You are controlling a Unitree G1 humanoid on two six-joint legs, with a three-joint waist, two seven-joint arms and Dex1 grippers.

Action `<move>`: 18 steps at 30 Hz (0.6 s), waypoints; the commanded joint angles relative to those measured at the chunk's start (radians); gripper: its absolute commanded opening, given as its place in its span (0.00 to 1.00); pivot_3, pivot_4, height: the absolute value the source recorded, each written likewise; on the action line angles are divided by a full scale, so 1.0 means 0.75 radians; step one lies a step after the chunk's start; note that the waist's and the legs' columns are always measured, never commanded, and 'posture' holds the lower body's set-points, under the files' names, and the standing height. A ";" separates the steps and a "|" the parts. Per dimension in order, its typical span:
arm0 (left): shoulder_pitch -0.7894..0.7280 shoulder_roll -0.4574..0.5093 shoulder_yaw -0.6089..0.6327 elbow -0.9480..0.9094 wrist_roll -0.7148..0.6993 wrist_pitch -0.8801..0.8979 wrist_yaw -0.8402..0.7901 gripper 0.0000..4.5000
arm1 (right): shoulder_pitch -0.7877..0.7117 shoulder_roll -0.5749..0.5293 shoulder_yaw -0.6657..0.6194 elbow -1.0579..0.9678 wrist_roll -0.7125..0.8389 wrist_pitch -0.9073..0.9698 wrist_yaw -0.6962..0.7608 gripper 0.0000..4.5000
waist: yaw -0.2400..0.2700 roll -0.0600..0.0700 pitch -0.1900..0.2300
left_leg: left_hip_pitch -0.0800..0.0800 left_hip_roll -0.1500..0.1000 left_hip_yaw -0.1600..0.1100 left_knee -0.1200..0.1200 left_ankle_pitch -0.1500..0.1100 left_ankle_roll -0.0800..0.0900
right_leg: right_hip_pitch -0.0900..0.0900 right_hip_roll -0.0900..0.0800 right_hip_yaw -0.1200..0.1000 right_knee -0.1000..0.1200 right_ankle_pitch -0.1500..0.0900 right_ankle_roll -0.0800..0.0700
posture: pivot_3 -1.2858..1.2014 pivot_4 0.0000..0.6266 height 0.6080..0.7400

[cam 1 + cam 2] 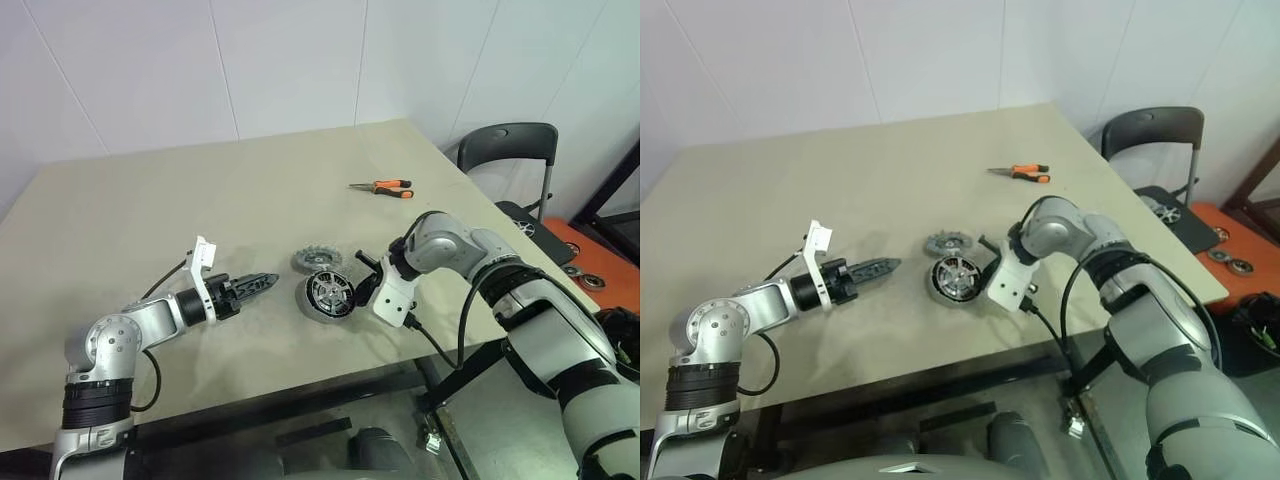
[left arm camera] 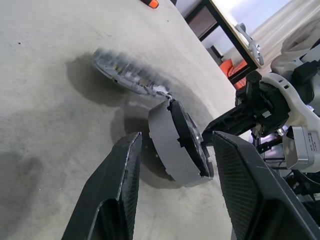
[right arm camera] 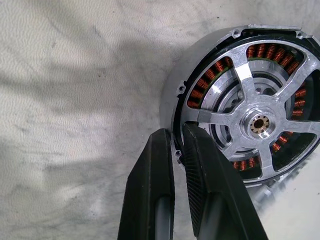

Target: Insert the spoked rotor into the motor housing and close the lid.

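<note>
Near the front edge of the surface [image 1: 150, 200]: motor housing [image 1: 326, 296] tipped up on its rim, open face turned toward the right arm.
Spoked rotor [image 3: 240, 75]: judged already seated in the housing; silver spokes cross in front of the copper windings, hub at the centre. Full seating depth not verifiable.
Lid [image 1: 316, 261]: flat on the surface just behind the housing, toothed edge visible, not fitted.
Right hand [image 3: 175, 134]: two black fingers drawn together, clamped on the housing rim, one finger outside the wall and one inside.
Reason for hold: probably to keep the housing steady and to present its open face for the lid.
Right arm pose: elbow out, forearm swung in across the surface edge, wrist bent steeply downward onto the rim.
Left hand [image 1: 262, 283]: fingers apart, empty, just beside the housing on the side opposite the right hand, not touching it.
Left arm pose: low over the surface, forearm nearly level, fingers aimed at the housing wall.
Reason for placement: likely standby for bracing the housing or fetching the lid.
Pliers [image 1: 382, 187]: orange-handled, well apart at the rear, uninvolved.
Outstanding: lid closure.
</note>
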State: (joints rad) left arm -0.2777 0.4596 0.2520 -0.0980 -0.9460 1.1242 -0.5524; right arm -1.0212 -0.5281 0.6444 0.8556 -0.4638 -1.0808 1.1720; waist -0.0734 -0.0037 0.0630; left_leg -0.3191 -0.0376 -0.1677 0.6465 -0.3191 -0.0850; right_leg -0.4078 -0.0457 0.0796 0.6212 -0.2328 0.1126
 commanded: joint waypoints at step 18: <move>-0.029 -0.054 -0.003 0.009 0.015 -0.036 0.030 0.53 | -0.026 -0.106 0.043 -0.913 0.910 2.020 0.590 0.01 | 0.042 0.001 0.000 | -0.003 0.000 -0.004 0.000 -0.001 0.001 | -0.002 -0.001 -0.003 0.000 0.000 0.000 | 0.52 0.00 1.00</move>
State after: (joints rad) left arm -0.2821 0.4200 0.2464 -0.0806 -0.9339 1.1132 -0.5269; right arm -1.0122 -0.6133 0.6822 0.2017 0.1851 0.3185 1.6090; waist -0.0422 -0.0031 0.0631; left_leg -0.3215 -0.0379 -0.1704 0.6468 -0.3196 -0.0842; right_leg -0.4090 -0.0465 0.0769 0.6210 -0.2327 0.1124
